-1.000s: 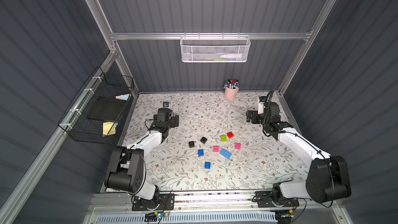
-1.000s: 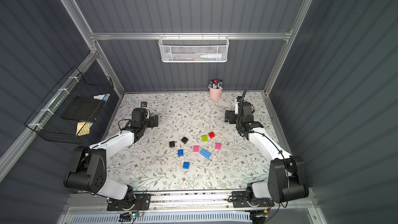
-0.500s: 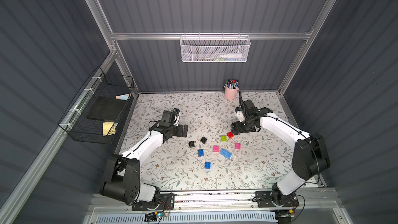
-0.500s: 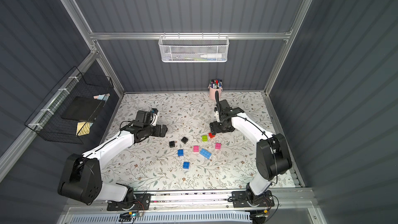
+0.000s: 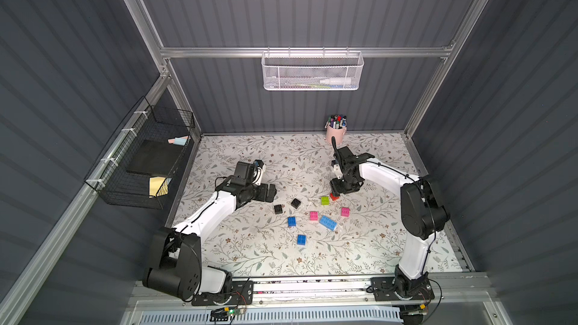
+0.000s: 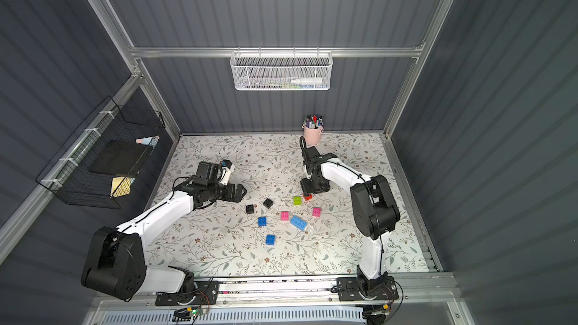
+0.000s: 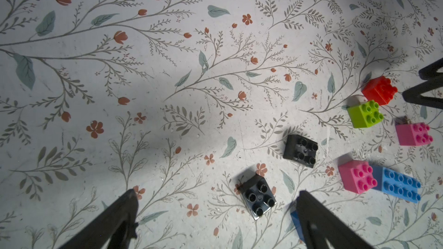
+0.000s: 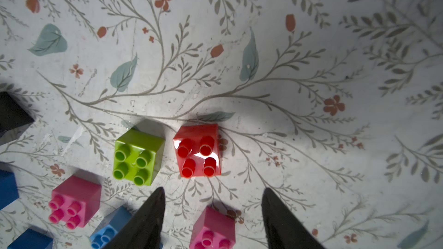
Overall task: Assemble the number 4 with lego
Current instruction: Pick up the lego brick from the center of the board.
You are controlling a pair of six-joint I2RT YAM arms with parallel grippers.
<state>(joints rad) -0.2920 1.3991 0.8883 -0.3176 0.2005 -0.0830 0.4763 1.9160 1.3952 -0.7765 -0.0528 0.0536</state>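
The lego bricks lie loose and apart on the floral mat; the number 4 is out of view. My right gripper point(image 5: 337, 191) hangs open just above the red brick point(image 8: 197, 150), which sits beside the lime green brick point(image 8: 137, 156). A pink brick point(image 8: 213, 228) shows between its fingertips point(image 8: 160, 191), lower down on the mat. My left gripper point(image 7: 217, 195) is wide open, with a black brick point(image 7: 259, 196) lying on the mat between its fingers and a second black brick point(image 7: 300, 150) further off. The light blue long brick point(image 5: 328, 223) lies close to another pink brick point(image 7: 357, 179). Two dark blue bricks point(image 5: 291, 221) lie nearer the front.
A pink cup of marker pens point(image 5: 336, 129) stands at the back wall, just behind the right arm. A white mesh basket point(image 5: 311, 71) hangs on the back wall and a black wire basket point(image 5: 147, 164) on the left wall.
Both arms have swung in from the back of the mat toward the bricks. The right gripper has come down over the red brick and its jaws have narrowed. The left stays wide open.
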